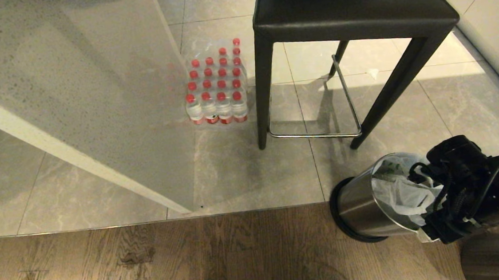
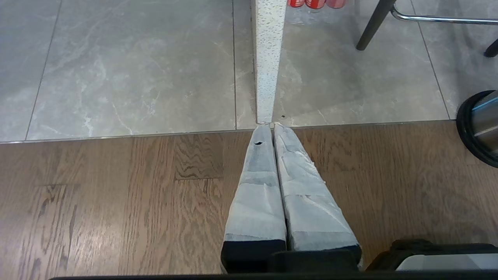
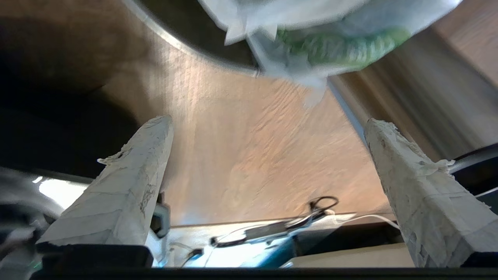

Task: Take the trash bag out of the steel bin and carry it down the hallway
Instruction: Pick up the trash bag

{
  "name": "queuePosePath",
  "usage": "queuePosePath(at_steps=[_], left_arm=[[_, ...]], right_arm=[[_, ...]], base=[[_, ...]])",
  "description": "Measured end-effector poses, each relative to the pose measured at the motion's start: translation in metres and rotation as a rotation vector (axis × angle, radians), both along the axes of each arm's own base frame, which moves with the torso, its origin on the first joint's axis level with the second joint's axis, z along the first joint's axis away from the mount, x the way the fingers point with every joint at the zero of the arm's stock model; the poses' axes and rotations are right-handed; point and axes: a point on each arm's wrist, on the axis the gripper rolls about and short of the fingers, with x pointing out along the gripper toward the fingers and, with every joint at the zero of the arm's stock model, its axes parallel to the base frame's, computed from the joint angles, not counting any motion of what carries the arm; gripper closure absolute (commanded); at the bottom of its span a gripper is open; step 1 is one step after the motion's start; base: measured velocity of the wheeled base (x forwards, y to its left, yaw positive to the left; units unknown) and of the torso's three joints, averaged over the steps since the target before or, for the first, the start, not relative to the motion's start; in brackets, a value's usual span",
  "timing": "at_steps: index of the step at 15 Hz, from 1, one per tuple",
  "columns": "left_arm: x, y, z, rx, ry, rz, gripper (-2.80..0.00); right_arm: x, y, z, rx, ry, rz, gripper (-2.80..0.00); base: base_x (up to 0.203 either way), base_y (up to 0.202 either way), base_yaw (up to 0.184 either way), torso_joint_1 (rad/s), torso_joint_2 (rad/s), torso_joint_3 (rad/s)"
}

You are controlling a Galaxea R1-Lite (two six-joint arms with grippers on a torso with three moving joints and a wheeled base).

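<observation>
Fingers of the right gripper point(image 3: 268, 128) stood wide apart, empty, just short of the trash bag point(image 3: 311, 42) bulging from the steel bin point(image 1: 361, 202).

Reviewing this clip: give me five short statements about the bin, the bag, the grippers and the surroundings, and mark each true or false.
1. The trash bag sits inside the steel bin. True.
2. The right gripper is clamped on the bag. False: its fingers stand wide apart with nothing between them.
3. The left gripper is shut and empty above the wood floor. True.
4. The pack of red-capped water bottles stands on the stool. False: it stands on the tiled floor beside the stool.
5. The bin stands on top of the counter. False: it stands on the floor, at the edge between tile and wood.
</observation>
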Motion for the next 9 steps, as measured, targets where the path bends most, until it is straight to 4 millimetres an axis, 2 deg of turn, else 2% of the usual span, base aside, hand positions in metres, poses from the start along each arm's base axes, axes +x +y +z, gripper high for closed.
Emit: queuePosePath(at_steps=[4,9], left_arm=[[0.0,0.0,0.0,0.0,0.0,0.0,0.0],[0.0,0.0,0.0,0.0,0.0,0.0,0.0]], right_arm=[[0.014,0.001,-0.009,-0.133,0.014,0.033,-2.8],[0.039,0.004,-0.012,-0.214,-0.086,0.149,-2.8]], base=[[0.0,0.0,0.0,0.0,0.0,0.0],[0.0,0.0,0.0,0.0,0.0,0.0]])
